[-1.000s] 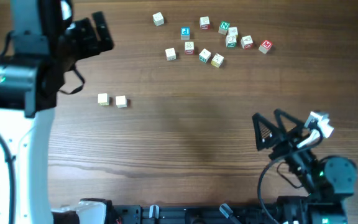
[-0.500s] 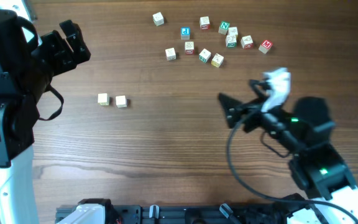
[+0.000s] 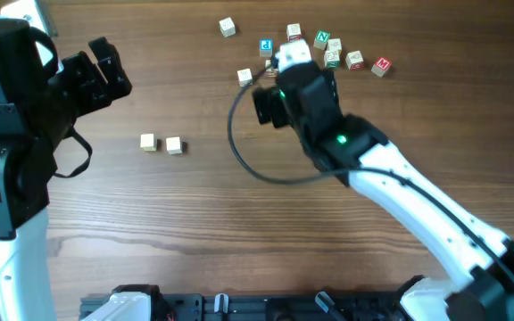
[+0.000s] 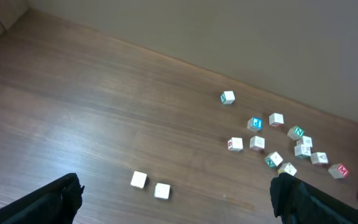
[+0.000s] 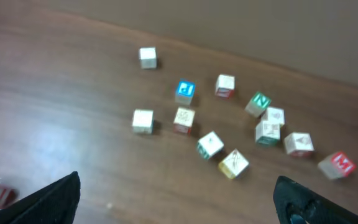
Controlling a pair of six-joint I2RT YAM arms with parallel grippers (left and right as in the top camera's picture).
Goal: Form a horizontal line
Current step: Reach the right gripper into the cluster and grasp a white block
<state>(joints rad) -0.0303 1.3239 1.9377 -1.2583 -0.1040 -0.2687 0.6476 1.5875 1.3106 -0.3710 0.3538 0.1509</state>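
Observation:
Two small pale cream cubes (image 3: 148,142) (image 3: 174,145) lie side by side in a short horizontal row at left centre, with a narrow gap between them. The left wrist view shows them as well (image 4: 139,180) (image 4: 162,190), low between the fingers. My left gripper (image 3: 105,69) (image 4: 176,199) hangs open and empty, up and to the left of the pair. My right gripper (image 3: 291,89) (image 5: 176,199) is open and empty above the near edge of the lettered cubes (image 5: 267,124) at the top middle.
Several loose lettered cubes (image 3: 332,53) are scattered at the top centre, among them a blue one (image 3: 266,45), a red one (image 3: 381,65) and a lone pale one (image 3: 227,27). The right arm (image 3: 400,183) stretches diagonally from the bottom right.
The right arm has swung from the bottom right corner up across the table to the lettered cubes. The left arm drew back a little to the left, then held still. No cube moved.

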